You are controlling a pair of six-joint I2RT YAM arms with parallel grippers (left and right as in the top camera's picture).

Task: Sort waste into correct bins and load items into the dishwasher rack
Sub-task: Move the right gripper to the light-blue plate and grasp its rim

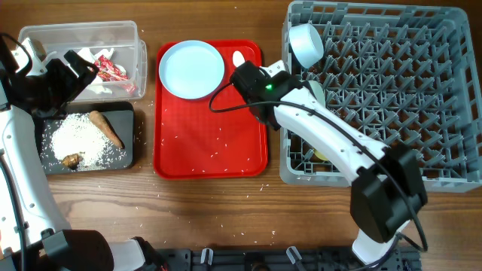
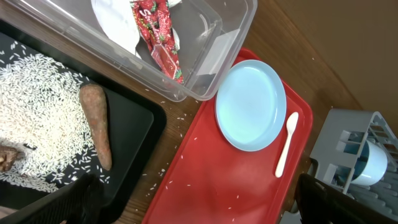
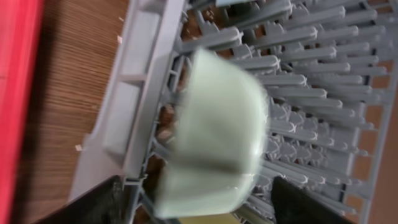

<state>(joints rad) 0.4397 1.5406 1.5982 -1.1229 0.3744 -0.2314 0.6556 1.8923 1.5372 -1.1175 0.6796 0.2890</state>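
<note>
My right gripper is open at the grey dishwasher rack's left wall, its fingers either side of a blurred pale green bowl lying among the pegs. A white cup stands in the rack's far left corner. A bit of the yellow cup shows under my arm. The blue plate and white spoon lie on the red tray. My left gripper is open and empty above the trays. The clear tub holds the napkin and red wrapper. The black tray holds rice, the carrot stick and the brown lump.
Loose rice grains lie scattered on the red tray and on the wood between it and the black tray. My right arm stretches across the rack's left side from the front right.
</note>
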